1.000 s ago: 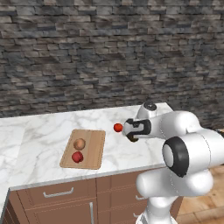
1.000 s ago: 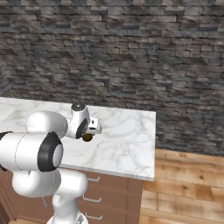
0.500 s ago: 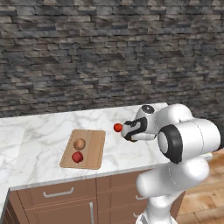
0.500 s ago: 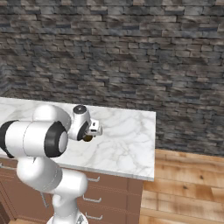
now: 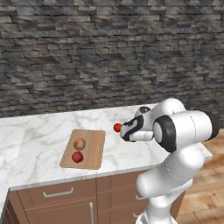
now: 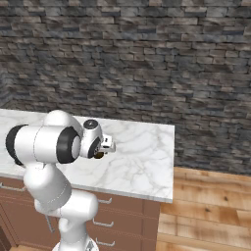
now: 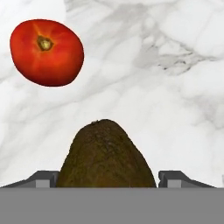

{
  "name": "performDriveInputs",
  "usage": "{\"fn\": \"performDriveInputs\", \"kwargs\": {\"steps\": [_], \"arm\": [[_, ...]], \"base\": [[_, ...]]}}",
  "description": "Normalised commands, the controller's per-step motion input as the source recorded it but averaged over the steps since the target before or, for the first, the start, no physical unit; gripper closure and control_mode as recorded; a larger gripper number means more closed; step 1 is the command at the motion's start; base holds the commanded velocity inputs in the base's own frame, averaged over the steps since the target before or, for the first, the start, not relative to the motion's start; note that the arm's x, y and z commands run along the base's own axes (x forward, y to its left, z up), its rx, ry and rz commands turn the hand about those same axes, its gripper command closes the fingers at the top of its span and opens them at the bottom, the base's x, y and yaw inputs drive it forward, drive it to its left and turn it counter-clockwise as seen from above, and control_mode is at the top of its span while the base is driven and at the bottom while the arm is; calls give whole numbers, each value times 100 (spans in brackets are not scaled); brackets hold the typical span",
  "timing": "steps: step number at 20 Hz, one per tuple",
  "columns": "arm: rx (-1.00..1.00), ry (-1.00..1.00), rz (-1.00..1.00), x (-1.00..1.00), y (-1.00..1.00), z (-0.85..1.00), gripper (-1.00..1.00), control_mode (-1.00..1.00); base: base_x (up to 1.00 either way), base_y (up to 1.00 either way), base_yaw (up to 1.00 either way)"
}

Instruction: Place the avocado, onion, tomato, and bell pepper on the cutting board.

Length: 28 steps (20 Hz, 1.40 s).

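Far off to the hand's left in my left base view, the cutting board [image 5: 93, 148] lies flat on the marble worktop [image 5: 39, 131], well apart from the hand. Two pieces of produce rest on it. The tan onion [image 5: 79, 143] sits towards the board's far side. The darker, lumpy bell pepper [image 5: 77, 157] sits just beside it on the near side. I cannot tell whether the two touch.

Closer in, the tomato [image 5: 117, 127] sits on the bare worktop, off the board and just beyond the tip of the hand [image 5: 125, 131]. Through the hand view I see it ahead and to the upper left, stem scar facing the camera, apart from the avocado with marble showing between them.

The avocado [image 7: 107, 153] is right at the hand, resting on the worktop between the two fingers [image 7: 41, 177]. It rises as a dark olive mound in the lower middle of the hand view, with its narrow end pointing away from me. A finger stands on each side of it, both very close against its flanks. I cannot tell whether they are already clenched on it or just short of touching.

From the right base view, the avocado appears as a small dark patch under the hand, low over the marble, with open worktop stretching away to the hand's right as far as the edge.
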Motion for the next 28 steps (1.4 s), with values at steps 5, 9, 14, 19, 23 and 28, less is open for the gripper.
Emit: {"fn": "performDriveInputs", "kwargs": {"steps": [5,9,14,19,23,28], "arm": [[0,0,0,2,0,-3,100,-100],[0,0,0,-20,1,40,100,-100],[0,0,0,-13,28,94,100,-100],[1,0,5,-14,38,100,100,-100],[1,0,18,-25,24,100,100,-100],[0,0,9,-15,47,93,100,-100]], "base": [[0,0,0],[0,0,0],[0,0,0],[0,0,0],[0,0,0],[0,0,0]]}}
